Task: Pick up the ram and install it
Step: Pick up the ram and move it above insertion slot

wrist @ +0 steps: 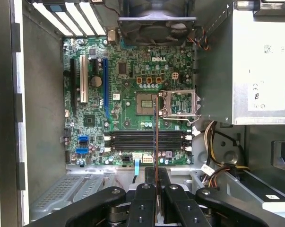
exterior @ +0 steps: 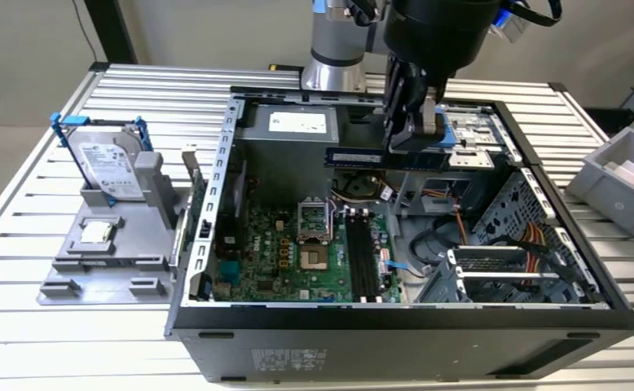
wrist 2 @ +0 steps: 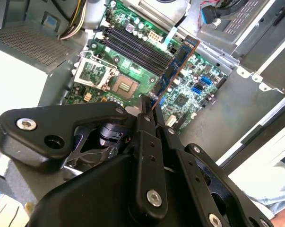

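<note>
My gripper (exterior: 415,134) hangs over the open computer case (exterior: 203,244), shut on the ram (exterior: 388,158). The ram is a long thin bluish stick, held level above the back of the case. In the second wrist view the ram (wrist 2: 175,66) juts out from the gripper (wrist 2: 147,108) over the green motherboard (wrist 2: 189,101). The first wrist view catches the ram (wrist: 155,137) edge-on, standing out from the gripper (wrist: 156,178) and crossing the long black memory slots (wrist: 133,140). In the exterior view those slots (exterior: 361,261) lie well below the stick.
A grey fixture (exterior: 105,261) at the exterior view's left holds a hard drive in a blue frame (exterior: 111,167) and a small square chip (exterior: 96,232). The open processor socket (exterior: 314,236) lies beside the slots. Cables and a drive cage (exterior: 512,269) fill the case's right side. A grey bin (exterior: 622,183) stands at the far right.
</note>
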